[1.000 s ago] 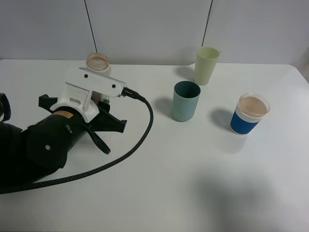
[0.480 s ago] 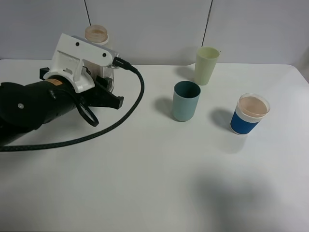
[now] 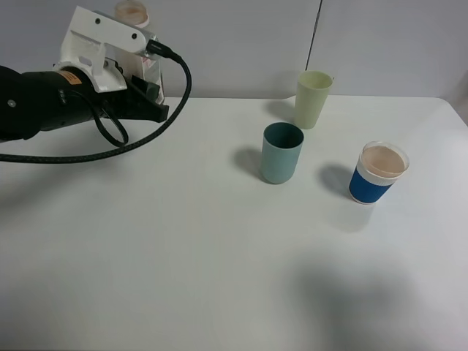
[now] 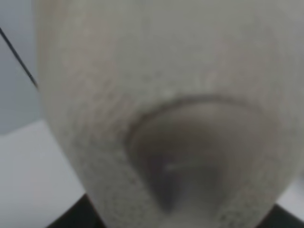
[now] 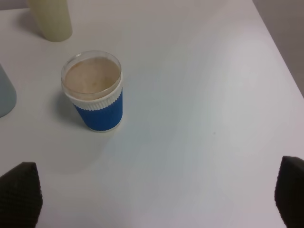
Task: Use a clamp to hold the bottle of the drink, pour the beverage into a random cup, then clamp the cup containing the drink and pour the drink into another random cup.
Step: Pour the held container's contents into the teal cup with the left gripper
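Bottle (image 3: 132, 12) in left gripper (image 3: 150, 91); teal cup (image 3: 281, 152) nearest, blue-banded cup (image 3: 378, 172) farthest.

A white table (image 3: 183, 278) carries a teal cup (image 3: 281, 153), a yellow-green cup (image 3: 313, 99) and a blue-banded cup (image 3: 376, 175).

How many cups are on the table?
3. A teal cup stands in the middle, a pale yellow-green cup stands just behind it, and a blue-banded white cup stands off to the right. I see no sign of any hidden ones.
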{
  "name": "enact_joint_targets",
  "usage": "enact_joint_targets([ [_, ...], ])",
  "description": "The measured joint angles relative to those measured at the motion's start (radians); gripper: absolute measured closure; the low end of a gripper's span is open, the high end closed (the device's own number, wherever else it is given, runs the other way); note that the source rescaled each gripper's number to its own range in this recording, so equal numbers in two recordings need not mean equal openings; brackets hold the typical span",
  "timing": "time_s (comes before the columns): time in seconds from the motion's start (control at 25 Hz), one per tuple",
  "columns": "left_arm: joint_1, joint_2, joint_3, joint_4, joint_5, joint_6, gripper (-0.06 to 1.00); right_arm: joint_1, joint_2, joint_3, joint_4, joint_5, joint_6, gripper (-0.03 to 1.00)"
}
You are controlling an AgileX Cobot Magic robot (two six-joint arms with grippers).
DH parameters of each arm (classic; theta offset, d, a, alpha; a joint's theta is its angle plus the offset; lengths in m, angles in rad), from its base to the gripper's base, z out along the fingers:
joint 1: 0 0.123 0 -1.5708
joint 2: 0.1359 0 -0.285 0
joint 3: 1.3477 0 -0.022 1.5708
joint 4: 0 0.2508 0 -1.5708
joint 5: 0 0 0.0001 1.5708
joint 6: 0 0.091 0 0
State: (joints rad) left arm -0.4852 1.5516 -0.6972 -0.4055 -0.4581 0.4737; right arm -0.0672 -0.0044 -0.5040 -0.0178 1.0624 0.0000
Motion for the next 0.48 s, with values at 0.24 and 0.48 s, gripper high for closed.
enact_joint_targets([
  [0.24,0.032,0.071,-0.062,0.279,0.025,-0.232,0.94,0.0,0.0,0.0,0.0,0.0,0.0,0.03],
  [0.48,0.032,0.161,-0.104,0.242,0.032,-0.284,0.94,0.0,0.0,0.0,0.0,0.0,0.0,0.03],
])
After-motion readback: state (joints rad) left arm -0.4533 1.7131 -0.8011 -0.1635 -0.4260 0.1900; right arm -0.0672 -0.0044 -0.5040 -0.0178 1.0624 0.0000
